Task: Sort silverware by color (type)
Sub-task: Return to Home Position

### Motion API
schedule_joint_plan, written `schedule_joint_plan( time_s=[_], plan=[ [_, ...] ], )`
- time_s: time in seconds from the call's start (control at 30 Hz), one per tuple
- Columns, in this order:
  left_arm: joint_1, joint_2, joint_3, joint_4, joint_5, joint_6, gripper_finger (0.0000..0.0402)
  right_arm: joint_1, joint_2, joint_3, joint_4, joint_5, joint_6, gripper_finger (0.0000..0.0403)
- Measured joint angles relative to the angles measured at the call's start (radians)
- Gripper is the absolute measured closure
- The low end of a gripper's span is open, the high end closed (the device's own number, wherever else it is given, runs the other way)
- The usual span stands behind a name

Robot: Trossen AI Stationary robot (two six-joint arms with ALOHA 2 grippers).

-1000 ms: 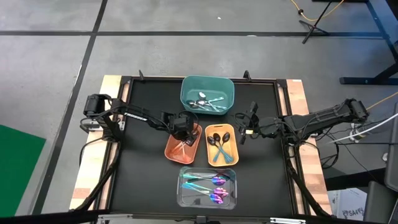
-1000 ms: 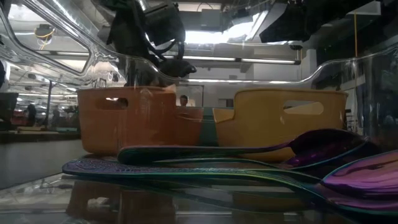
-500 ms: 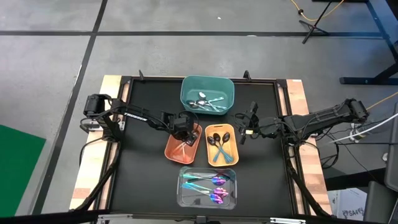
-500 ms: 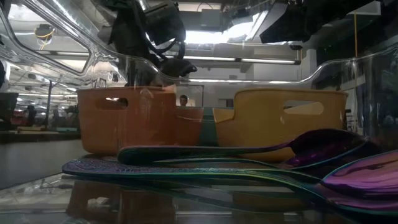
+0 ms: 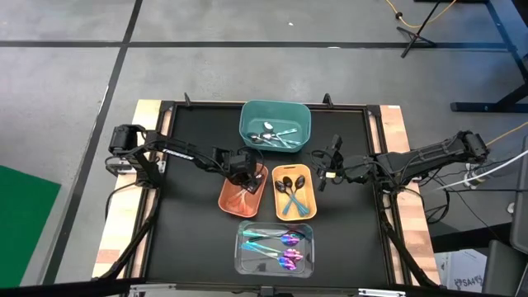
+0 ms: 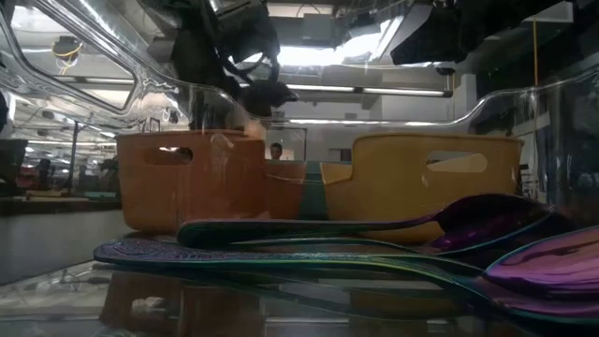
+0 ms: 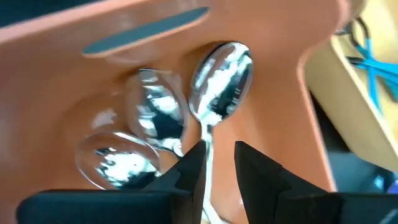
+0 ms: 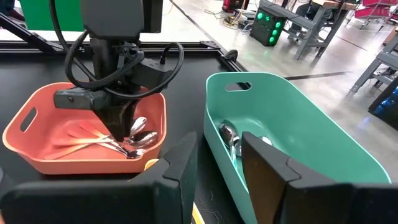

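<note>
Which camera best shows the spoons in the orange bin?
The left wrist view: the spoons' shiny bowls fill it, past the open left gripper. From above that gripper partly hides them. The right wrist view, from the waiting right gripper, shows them small in the orange bin. The low view shows only its wall.

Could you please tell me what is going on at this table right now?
The robot is sorting silverware by type, and every piece in view lies in a bin. The left gripper hangs open and empty just above the orange-handled spoons in the orange bin. The right gripper waits open near the teal bin, which holds silver spoons. Black-headed spoons are in the yellow bin, and iridescent spoons in the clear bin.
</note>
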Motion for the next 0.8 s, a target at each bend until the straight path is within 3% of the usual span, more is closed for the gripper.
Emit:
schedule_joint_plan(
  time_s=[0.4, 0.8],
  plan=[
    [0.000, -0.158, 0.000, 0.000, 0.030, 0.035, 0.0326, 0.000, 0.000, 0.000, 0.012, 0.011, 0.000, 0.0288],
    [0.000, -0.437, 0.000, -0.013, 0.020, 0.340, 0.0326, 0.000, -0.038, 0.000, 0.014, 0.010, -0.002, 0.0288]
  ],
)
